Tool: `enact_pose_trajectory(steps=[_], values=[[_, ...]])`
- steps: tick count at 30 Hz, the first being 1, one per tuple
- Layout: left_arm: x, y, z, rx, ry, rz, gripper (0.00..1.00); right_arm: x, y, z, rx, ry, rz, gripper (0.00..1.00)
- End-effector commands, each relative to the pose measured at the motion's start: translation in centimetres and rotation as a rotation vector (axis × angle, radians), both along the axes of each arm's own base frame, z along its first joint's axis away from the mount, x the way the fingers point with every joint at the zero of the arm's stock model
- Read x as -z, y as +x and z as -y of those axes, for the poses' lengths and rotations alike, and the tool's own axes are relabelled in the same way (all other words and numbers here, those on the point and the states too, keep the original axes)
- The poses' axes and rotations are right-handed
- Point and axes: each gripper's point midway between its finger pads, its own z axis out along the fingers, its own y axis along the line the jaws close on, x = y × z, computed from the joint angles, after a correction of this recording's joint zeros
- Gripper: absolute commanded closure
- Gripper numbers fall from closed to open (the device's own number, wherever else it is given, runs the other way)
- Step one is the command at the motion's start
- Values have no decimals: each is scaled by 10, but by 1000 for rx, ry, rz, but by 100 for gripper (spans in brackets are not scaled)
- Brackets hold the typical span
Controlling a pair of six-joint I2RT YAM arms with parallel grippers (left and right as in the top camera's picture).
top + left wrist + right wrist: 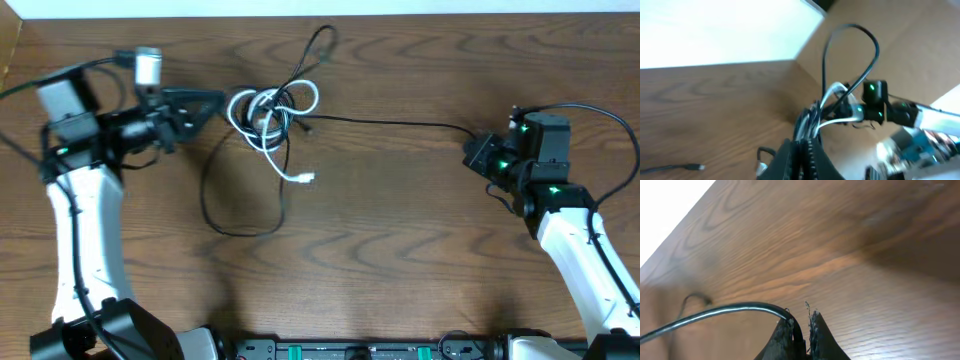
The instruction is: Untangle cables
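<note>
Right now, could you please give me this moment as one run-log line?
left gripper: left of knot | right gripper: shut on black cable, running straight to knot | status: knot not yet undone

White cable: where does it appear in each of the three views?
Overhead: white cable lies coiled, upper centre.
Left wrist: white cable at centre, among black strands.
Right wrist: not in it.
Shared landmark: the brown wooden table.
</note>
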Motion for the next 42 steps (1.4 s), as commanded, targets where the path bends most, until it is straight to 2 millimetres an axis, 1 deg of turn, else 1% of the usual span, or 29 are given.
enact_pose_trajectory(steps=[1, 2, 3, 5, 7, 14, 17, 20, 23, 24, 25, 26, 28, 30, 31, 32, 34, 36, 38, 39, 42], values=[[-14, -4, -34, -83, -27, -1, 92, 1, 3, 34, 149, -56, -9, 99], [-14, -4, -46, -115, -33, -11, 92, 2, 3, 34, 149, -56, -9, 99], [-14, -4, -49, -126, -35, -14, 92, 1, 3, 34, 149, -56, -9, 99], [-13, -5, -63, -166, -41, -24, 93, 1, 3, 33, 158, -45, -10, 99], [-13, -5, -67, -177, -47, -34, 92, 1, 4, 33, 155, -42, -7, 99], [-12, -5, -62, -167, -48, -40, 92, -3, 6, 29, 139, -28, 11, 99], [-10, -5, -54, -148, -47, -52, 92, -3, 7, 28, 138, -28, 13, 99], [3, -4, -41, -143, -6, -72, 92, -4, 7, 27, 133, -24, 15, 99], [29, -7, -15, -113, 112, -89, 92, -5, 8, 26, 129, -22, 21, 99], [36, -9, -10, -104, 149, -92, 92, -5, 8, 25, 128, -22, 22, 99], [49, -11, 1, -84, 220, -107, 92, -5, 8, 25, 127, -22, 23, 99], [68, -15, 15, -53, 328, -127, 92, -6, 9, 25, 127, -22, 26, 99], [90, -21, 31, -8, 470, -146, 92, -6, 9, 25, 126, -21, 27, 99], [106, -24, 45, 30, 594, -153, 92, -7, 10, 23, 117, -11, 31, 99], [117, -26, 54, 49, 685, -149, 91, -8, 10, 22, 113, -8, 36, 99], [125, -26, 61, 61, 763, -140, 88, -9, 11, 20, 106, -1, 41, 99], [135, -26, 71, 77, 880, -115, 86, -10, 11, 18, 97, 7, 46, 99], [149, -24, 83, 93, 1020, -80, 79, -10, 11, 18, 97, 7, 46, 99], [160, -21, 92, 106, 1100, -60, 70, -10, 12, 18, 97, 7, 46, 99], [164, -20, 97, 115, 1118, -52, 66, -10, 11, 18, 97, 7, 46, 99], [174, -16, 112, 147, 1122, -35, 62, -10, 11, 18, 97, 7, 46, 99]])
